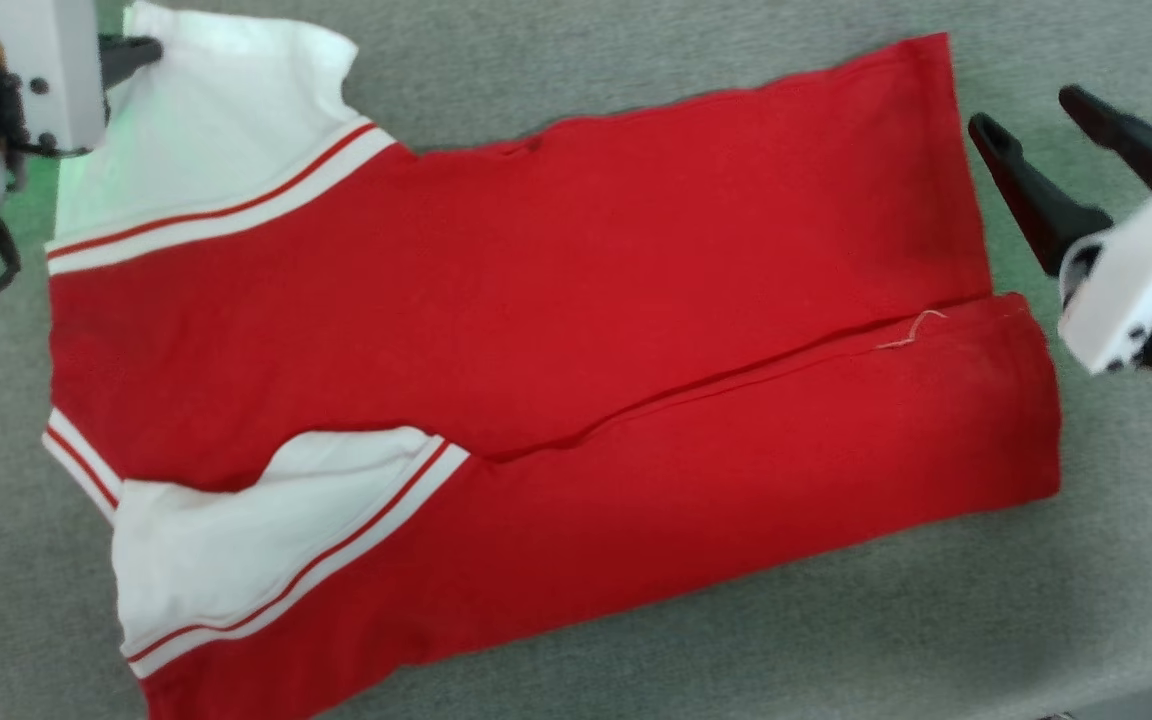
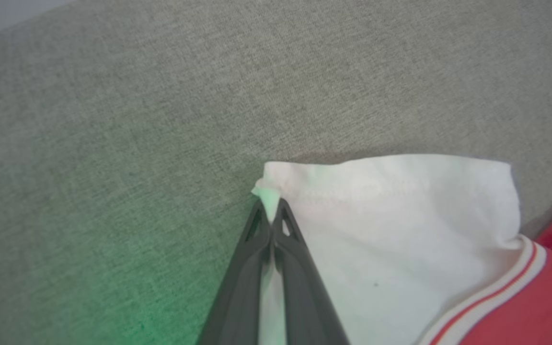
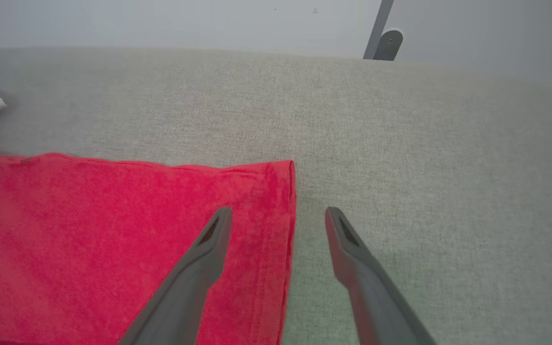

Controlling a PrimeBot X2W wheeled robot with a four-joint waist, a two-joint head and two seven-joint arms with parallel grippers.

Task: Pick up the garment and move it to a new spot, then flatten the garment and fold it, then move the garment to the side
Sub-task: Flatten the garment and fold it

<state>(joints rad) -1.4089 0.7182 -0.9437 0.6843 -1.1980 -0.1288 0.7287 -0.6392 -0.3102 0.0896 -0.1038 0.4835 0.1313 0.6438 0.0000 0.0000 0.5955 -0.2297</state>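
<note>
The garment (image 1: pixel 536 330), a red jersey with white panels and red-striped white trim, lies spread across the grey fabric surface (image 1: pixel 836 640) with its near side folded in lengthwise. My left gripper (image 2: pixel 271 206) is shut on the far corner of the upper white panel (image 2: pixel 400 230); in the head view that gripper (image 1: pixel 141 50) sits at the top left. My right gripper (image 1: pixel 1021 110) hovers open just off the garment's right hem. In the right wrist view this gripper (image 3: pixel 278 215) straddles the hem's edge (image 3: pixel 291 201), one finger over the red cloth, one over the surface.
Grey fabric surface (image 3: pixel 424 143) stretches free to the right of the garment and along the front. A grey wall and a metal post (image 3: pixel 381 33) stand beyond the far edge.
</note>
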